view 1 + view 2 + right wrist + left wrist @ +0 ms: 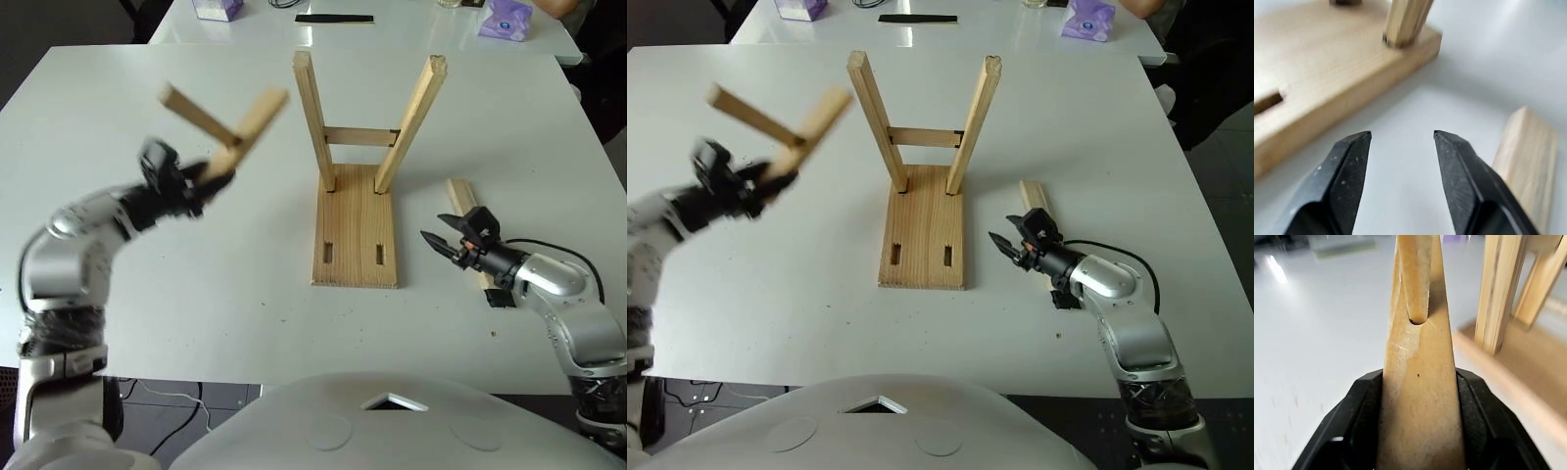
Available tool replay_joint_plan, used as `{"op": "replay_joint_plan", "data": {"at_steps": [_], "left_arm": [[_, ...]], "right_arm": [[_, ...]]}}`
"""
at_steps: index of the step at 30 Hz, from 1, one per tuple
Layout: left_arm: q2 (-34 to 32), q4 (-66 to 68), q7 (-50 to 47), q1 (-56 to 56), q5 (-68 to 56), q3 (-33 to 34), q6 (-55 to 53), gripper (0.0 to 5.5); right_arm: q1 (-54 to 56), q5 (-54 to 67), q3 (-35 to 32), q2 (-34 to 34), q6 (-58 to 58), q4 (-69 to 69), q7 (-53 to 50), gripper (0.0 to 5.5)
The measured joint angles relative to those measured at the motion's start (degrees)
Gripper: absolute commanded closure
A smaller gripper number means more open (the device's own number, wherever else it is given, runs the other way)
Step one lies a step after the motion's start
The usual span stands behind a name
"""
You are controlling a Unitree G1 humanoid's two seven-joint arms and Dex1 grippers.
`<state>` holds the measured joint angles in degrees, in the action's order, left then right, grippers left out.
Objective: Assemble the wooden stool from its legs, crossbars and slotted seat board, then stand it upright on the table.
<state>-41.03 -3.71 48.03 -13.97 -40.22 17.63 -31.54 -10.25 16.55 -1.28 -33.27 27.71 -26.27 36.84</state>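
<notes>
- Pinching a wooden leg [260, 117], the left jaws hold it raised over the left side of the bench [245, 323], tilted up toward the far right.
- A short crossbar [196, 110] sits in that leg's slot and sticks out to the far left.
- The right jaws are spread with nothing between them, low over the bench and pointing left toward the seat board [356, 235].
- A loose leg [460, 196] lies flat just beside the right jaws, on the side away from the board.
- The seat board lies flat at mid-bench; two upright legs [313, 117] stand in its far slots, leaning apart and joined by a second crossbar [360, 137].
- Two near slots [328, 253] are open.
</notes>
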Motion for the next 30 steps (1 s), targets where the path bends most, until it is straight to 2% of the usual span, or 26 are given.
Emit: {"op": "replay_joint_plan", "data": {"at_steps": [2,5,9,10,17,20,30], "left_arm": [[0.72,-4.72,0.24,-3.5,-9.97,3.33,-3.99,3.49],[2.7,-13.97,-0.58,-3.08,-22.25,3.7,-8.5,3.49],[5.41,-28.03,-1.76,-0.06,-33.64,-1.37,-12.29,3.49],[5.78,-29.52,-1.91,0.51,-34.51,-2.9,-12.87,3.49],[5.24,-29.0,-1.23,1.44,-32.21,-7.09,-13.04,3.49],[4.38,-28.86,1.07,1.47,-30.72,-8.26,-12.84,3.49],[3.26,-30.7,7.06,4.33,-23.89,-11.16,-9.71,3.49]], "right_arm": [[2.4,6.24,-2.31,0.78,1.28,-3.74,1.53,2.96],[6.21,17.94,-5.11,1.84,3.84,-8.93,2.25,2.61],[13.56,36.36,-9.74,0.96,8.26,-14.13,2.36,2.0],[15.04,39.12,-10.42,0.11,8.77,-15.02,2.49,2.0],[20.41,48.53,-10.42,-6.05,11.62,-14.99,7.42,2.0],[22.82,48.72,-9.88,-7.26,11.78,-13.65,8.14,2.0],[25.31,50.1,-7.62,-7.65,12.79,-11.01,9.65,2.0]]}}
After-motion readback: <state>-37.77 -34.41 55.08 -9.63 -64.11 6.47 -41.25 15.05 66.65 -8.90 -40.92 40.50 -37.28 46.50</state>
